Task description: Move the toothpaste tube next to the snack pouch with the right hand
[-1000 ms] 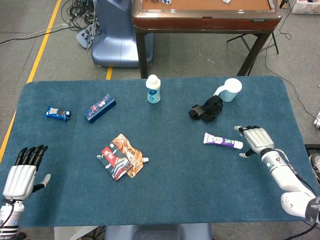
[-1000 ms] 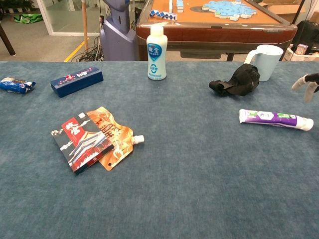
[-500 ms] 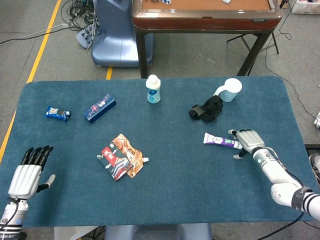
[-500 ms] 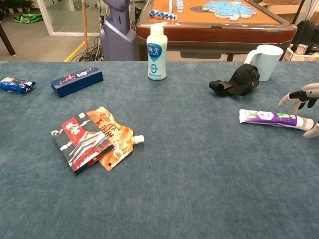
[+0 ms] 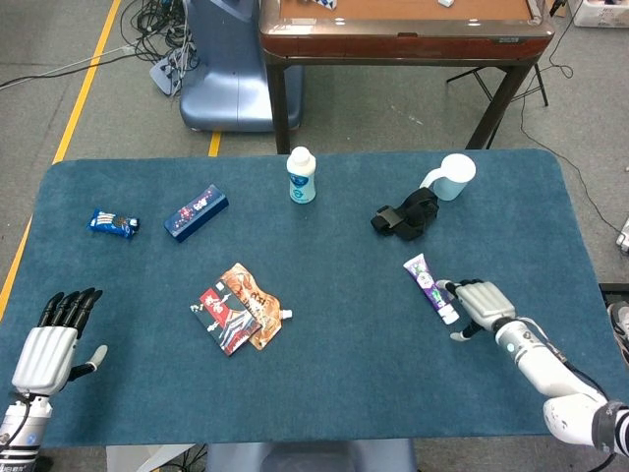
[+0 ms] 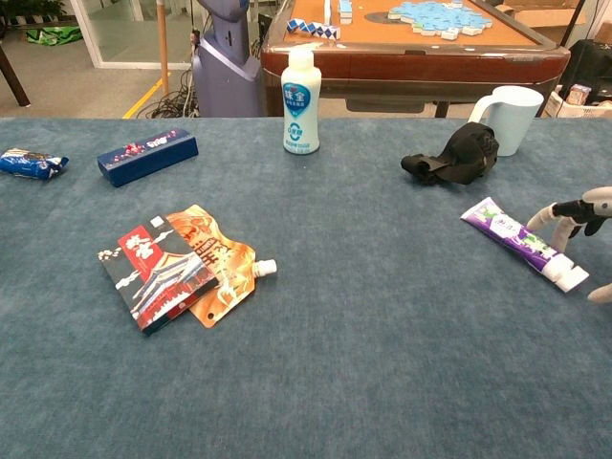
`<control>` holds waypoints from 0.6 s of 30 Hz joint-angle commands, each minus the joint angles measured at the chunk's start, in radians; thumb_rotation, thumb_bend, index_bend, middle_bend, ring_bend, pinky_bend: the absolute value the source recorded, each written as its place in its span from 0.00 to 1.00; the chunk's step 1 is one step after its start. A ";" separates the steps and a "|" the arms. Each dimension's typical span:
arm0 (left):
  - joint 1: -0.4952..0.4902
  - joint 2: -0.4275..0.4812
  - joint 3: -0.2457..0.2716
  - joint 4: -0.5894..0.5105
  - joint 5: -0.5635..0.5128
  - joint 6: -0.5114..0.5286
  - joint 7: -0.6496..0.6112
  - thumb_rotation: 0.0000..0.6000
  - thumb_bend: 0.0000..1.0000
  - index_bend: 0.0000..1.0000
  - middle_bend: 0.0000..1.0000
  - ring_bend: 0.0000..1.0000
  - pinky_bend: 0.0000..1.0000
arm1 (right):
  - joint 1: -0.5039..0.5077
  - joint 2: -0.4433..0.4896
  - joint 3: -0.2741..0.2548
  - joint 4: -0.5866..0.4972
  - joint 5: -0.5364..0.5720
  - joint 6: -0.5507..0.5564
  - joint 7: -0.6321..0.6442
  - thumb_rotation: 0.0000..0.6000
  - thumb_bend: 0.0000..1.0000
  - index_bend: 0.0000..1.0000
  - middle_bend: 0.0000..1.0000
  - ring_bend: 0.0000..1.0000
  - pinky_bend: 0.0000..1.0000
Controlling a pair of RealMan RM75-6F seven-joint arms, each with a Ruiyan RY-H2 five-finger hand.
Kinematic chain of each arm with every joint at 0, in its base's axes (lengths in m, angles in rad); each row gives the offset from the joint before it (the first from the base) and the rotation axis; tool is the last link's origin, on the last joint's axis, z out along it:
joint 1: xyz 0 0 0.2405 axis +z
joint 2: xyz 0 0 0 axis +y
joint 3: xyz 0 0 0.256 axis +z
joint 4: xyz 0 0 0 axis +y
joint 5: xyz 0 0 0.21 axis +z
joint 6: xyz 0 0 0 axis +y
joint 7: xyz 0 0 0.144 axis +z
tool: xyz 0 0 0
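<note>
One toothpaste tube (image 5: 429, 287) lies flat on the blue table cover (image 5: 324, 383), well to the right of the snack pouch (image 5: 257, 308). Its long axis runs diagonally: the flat crimped end points up and left toward the black strap bundle (image 5: 405, 213), and the white cap end points down and right, at the right hand (image 5: 482, 304). In the chest view the tube (image 6: 521, 243) shows the same slant, cap end nearest the camera.

The right hand sits just right of the cap end, its fingers (image 6: 557, 214) spread and curved over the tube's lower part; whether they touch it cannot be told. The thumb is apart, on the near side of the cap. The left hand (image 5: 47, 345) hovers far to the left of the pouch, near the front edge of the table, fingers straight and close together, holding nothing.

One snack pouch with a white spout lies partly under one red and black packet (image 5: 223, 317). Behind the pouch, toward the far edge, stands one white drink bottle (image 5: 302, 176). Left of the pouch and further back lie one dark blue box (image 5: 196, 212) and one small blue wrapped bar (image 5: 112, 223). One white mug (image 5: 452, 176) stands just behind the strap bundle, far right of the pouch.
</note>
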 commanded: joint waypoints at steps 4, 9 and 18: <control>0.011 0.010 0.003 0.003 0.013 0.023 -0.023 1.00 0.26 0.07 0.09 0.08 0.03 | -0.066 0.064 -0.039 -0.164 -0.120 0.158 -0.031 1.00 0.05 0.15 0.30 0.18 0.18; 0.024 0.017 0.009 0.000 0.009 0.033 -0.029 1.00 0.26 0.07 0.09 0.08 0.03 | -0.080 0.102 -0.030 -0.200 -0.115 0.233 -0.120 1.00 0.05 0.14 0.30 0.18 0.18; 0.033 0.022 0.010 -0.016 0.013 0.045 -0.028 1.00 0.26 0.07 0.09 0.08 0.03 | -0.046 0.047 0.003 -0.122 -0.180 0.321 -0.261 1.00 0.05 0.14 0.29 0.18 0.18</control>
